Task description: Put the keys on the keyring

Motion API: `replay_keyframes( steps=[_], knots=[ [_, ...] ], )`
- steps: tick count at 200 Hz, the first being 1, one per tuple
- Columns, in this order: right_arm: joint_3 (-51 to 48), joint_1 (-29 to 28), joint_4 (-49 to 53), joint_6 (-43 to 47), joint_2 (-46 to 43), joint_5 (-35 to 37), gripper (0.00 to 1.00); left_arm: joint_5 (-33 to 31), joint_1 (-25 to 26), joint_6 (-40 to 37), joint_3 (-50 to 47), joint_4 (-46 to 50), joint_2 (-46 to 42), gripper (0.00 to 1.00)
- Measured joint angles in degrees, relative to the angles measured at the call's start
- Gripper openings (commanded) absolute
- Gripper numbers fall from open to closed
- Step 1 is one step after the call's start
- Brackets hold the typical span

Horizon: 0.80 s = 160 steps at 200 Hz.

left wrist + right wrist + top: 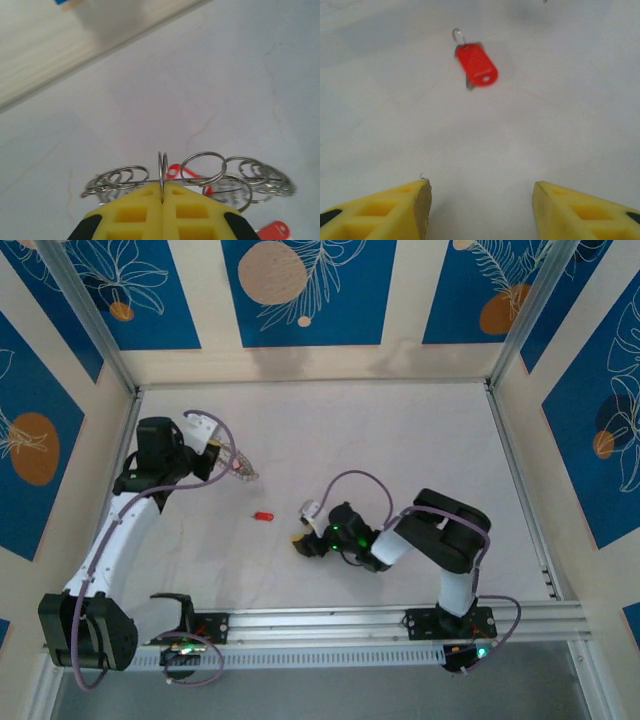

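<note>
As left jaws clamp keyring (162,167), red key (477,65) lies apart

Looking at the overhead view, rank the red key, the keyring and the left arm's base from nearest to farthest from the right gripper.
1. The red key, lying just up and left of the right gripper.
2. The keyring, farther back and left, pinched in the left gripper.
3. The left arm's base, at the near left corner.
</note>
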<state>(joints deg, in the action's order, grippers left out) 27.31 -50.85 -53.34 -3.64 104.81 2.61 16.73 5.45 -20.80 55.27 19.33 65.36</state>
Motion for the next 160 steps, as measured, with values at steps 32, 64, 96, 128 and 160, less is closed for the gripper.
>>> replay_keyframes(
  steps=[32,64,96,128,160],
  knots=[
    [1.9,3.5,1.8,7.6,-2.1,-10.6,0.48,0.2,2.7,-1.9,-1.2,1.6,-1.9,0.00],
    [12.2,2.6,2.1,13.0,3.1,-17.6,0.45,-0.7,2.9,-2.6,-3.2,1.7,-5.9,0.00],
    [23.3,1.8,5.2,14.9,10.4,-19.8,0.39,-2.4,2.9,-3.5,-3.6,1.7,-7.2,0.00],
    [30.3,1.3,12.5,15.9,13.9,-20.4,0.39,-3.8,2.9,-3.6,-4.5,1.7,-7.9,0.00],
    [33.8,0.8,18.0,16.3,15.8,-20.0,0.40,-5.2,2.9,-3.8,-4.7,1.7,-8.2,0.00]
  ],
)
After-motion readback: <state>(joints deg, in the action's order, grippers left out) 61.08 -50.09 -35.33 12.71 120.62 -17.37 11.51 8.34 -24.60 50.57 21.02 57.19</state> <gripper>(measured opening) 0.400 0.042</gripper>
